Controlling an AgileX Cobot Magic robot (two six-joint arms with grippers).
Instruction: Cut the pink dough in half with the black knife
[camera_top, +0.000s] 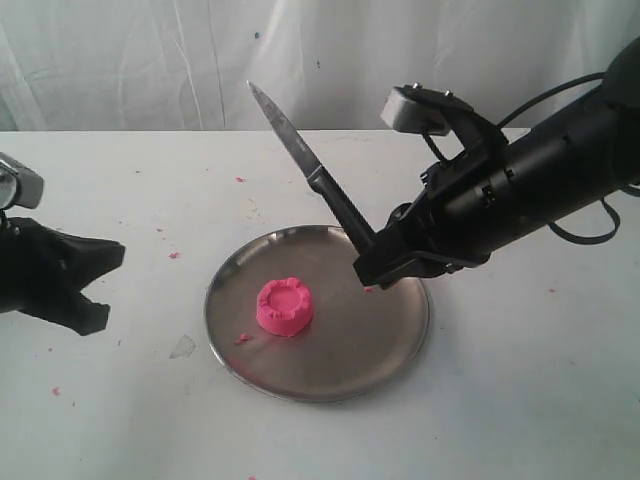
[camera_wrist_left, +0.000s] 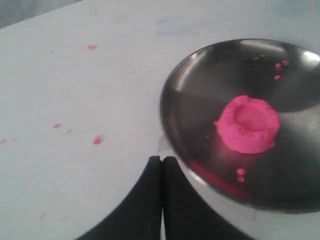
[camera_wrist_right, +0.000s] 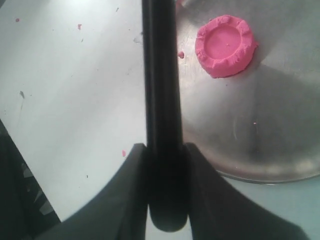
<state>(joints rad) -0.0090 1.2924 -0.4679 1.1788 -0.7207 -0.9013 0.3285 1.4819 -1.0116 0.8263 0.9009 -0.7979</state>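
Steel plate (camera_top: 400, 340) sitting on crumb-speckled white counter (camera_top: 520, 400), whole crimped pink dough (camera_top: 285, 306) resting inside, right end effector (camera_top: 372, 262) pinching black knife (camera_top: 310, 170) handle, blade tilting upward, left end effector (camera_wrist_left: 162, 162) pressing together, white curtain (camera_top: 150, 60) hanging behind.

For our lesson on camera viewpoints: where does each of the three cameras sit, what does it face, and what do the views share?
Exterior view: off the arms, above the table, facing both arms and the steel plate.
Left wrist view: on the left arm, over its shut fingers, facing the plate's edge.
Right wrist view: on the right arm, along the black knife its fingers clamp.
Shared: all show the pink dough, uncut, on the plate.

Pink dough (camera_wrist_left: 248, 124) sits whole on steel plate (camera_wrist_left: 176, 100) — left gripper (camera_wrist_left: 162, 162) closed.
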